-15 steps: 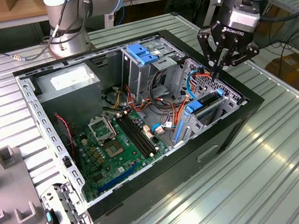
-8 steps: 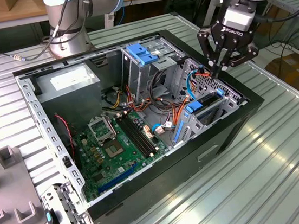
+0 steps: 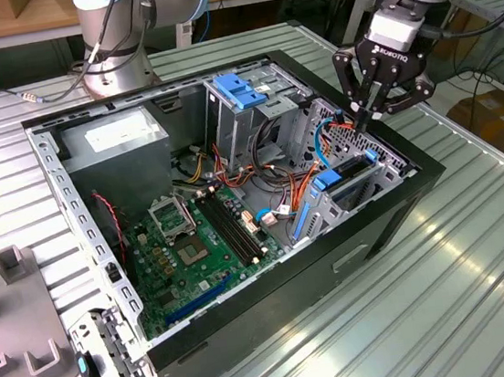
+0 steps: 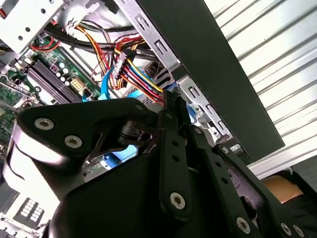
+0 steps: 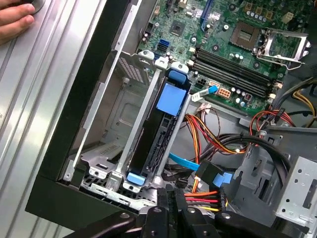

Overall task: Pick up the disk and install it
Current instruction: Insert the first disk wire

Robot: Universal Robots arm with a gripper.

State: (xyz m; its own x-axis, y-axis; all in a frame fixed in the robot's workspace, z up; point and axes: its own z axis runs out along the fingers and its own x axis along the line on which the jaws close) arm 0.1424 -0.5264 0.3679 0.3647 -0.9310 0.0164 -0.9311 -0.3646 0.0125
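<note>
My fingers [image 3: 365, 122] are closed on a cable plug, tips just above the disk [image 5: 159, 130], which already sits on edge in the drive bay [image 3: 360, 171] at the case's front corner. I should bring the plug to the disk's connector.

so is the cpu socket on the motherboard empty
Yes, in the first wrist view the cpu socket on the motherboard lies open, with bare contacts and no chip or cooler on it.
</note>
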